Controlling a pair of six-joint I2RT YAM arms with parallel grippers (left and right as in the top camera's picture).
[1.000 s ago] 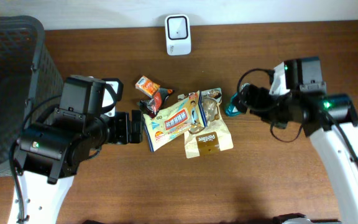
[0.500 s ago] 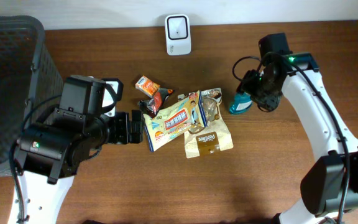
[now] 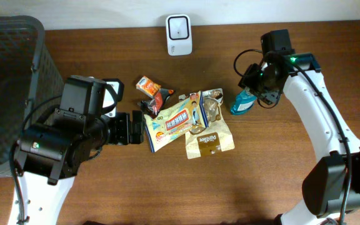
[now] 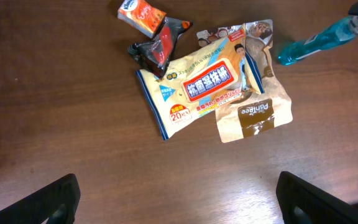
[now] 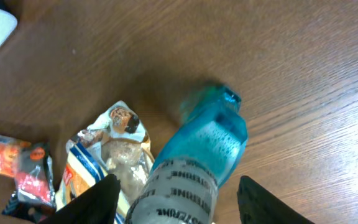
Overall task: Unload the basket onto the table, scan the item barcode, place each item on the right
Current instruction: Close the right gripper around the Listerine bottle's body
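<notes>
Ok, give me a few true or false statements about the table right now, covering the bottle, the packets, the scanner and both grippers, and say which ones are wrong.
1. The blue bottle sits between the fingers of the right gripper. True.
2. The left gripper is clamped on the blue-edged packet. False: it is open and empty, well above the table.
3. The white scanner stands at the far edge of the table, apart from the packets. True.
4. The brown packet lies inside the basket. False: it lies on the table among the other packets; the basket is off to the left.
</notes>
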